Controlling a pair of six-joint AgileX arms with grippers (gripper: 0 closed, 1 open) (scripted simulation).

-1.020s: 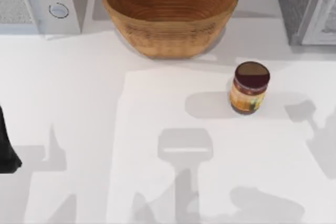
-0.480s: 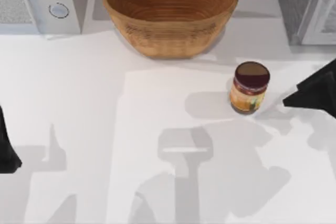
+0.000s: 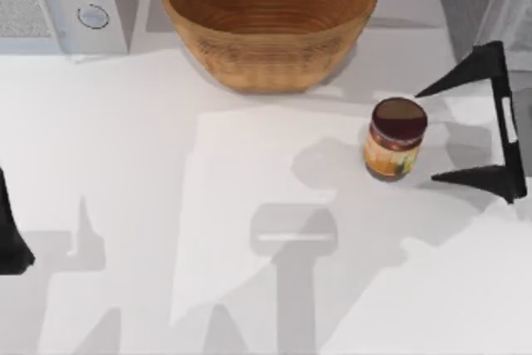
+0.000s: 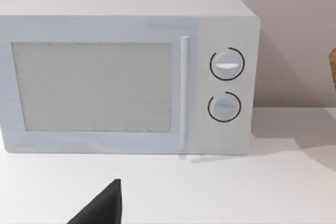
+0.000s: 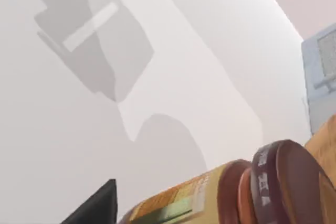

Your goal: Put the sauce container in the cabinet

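Observation:
The sauce container (image 3: 396,139), a small jar with a dark maroon lid and an orange-yellow label, stands upright on the white table right of centre. My right gripper (image 3: 430,136) is open just to its right, one finger behind the jar's right side and one in front, neither touching it. The right wrist view has the sauce container (image 5: 247,192) close up, with one dark fingertip (image 5: 97,209) beside it. The cabinet (image 3: 465,6) stands at the back right, behind the right gripper. My left gripper (image 3: 10,239) is parked at the table's left edge.
A big woven brown basket (image 3: 270,18) sits at the back centre, behind and left of the jar. A white microwave (image 3: 58,2) with two round knobs occupies the back left corner and fills much of the left wrist view (image 4: 126,72).
My right gripper has come in from the right edge and now stands open right beside the jar. The jar and the left arm have not moved.

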